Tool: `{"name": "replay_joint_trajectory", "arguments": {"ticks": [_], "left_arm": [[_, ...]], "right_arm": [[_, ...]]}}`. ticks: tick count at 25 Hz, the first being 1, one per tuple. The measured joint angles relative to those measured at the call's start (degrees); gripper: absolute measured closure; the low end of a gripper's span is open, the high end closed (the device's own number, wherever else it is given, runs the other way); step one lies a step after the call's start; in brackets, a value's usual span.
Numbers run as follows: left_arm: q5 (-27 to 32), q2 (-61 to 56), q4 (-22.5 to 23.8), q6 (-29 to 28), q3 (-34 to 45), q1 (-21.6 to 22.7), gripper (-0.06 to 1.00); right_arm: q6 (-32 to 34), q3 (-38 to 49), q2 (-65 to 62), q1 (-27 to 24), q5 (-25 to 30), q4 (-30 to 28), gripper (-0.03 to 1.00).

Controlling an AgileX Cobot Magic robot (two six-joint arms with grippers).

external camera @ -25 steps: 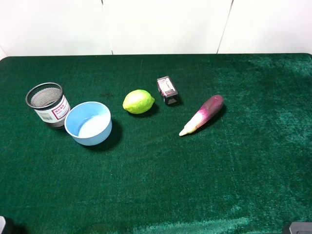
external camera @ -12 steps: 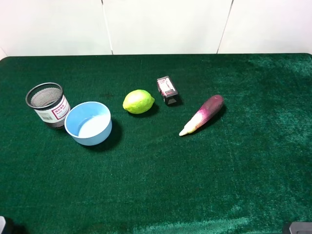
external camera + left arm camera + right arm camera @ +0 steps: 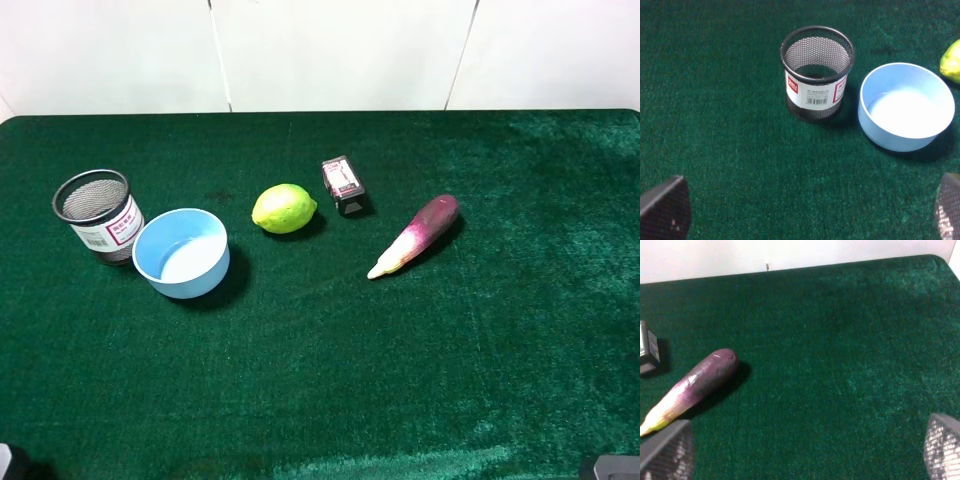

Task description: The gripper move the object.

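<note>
The left end effector (image 3: 805, 210) is well above the near edge of the green desk (image 3: 320, 380). Its two fingers (image 3: 665, 207) show only at the corners of the left wrist view, far apart from each other, with nothing between them. The right end effector (image 3: 805, 450) is at the near edge on the other side. Its fingers (image 3: 942, 445) are also spread wide, with only bare green cloth between them.

A little farther in, on the left side, the light blue bowl (image 3: 182, 252) stands open side up. Right beside it, a bit farther back and to the left, is the black mesh cup (image 3: 98, 215) with a red and white label, standing upright. The two look close enough to touch, but I cannot tell if they do.

Toward the middle is the purple and white eggplant (image 3: 415, 236), lying on its side with its white tip pointing at the near edge. The yellow-green lime (image 3: 284, 208) lies between the bowl and the eggplant.

Farthest back is the small black box (image 3: 343, 185) with its red and white label on top. It sits on the desk just to the right of the lime, not touching it, and both end effectors are well away from it
</note>
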Motion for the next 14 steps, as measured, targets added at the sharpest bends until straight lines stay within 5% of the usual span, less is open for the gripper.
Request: {"name": "replay_joint_trajectory", "arguments": {"ticks": [14], "left_arm": [[0.00, 0.00, 0.00, 0.00, 0.00, 0.00, -0.05]], "right_arm": [[0.00, 0.00, 0.00, 0.00, -0.01, 0.00, 0.27]]}}
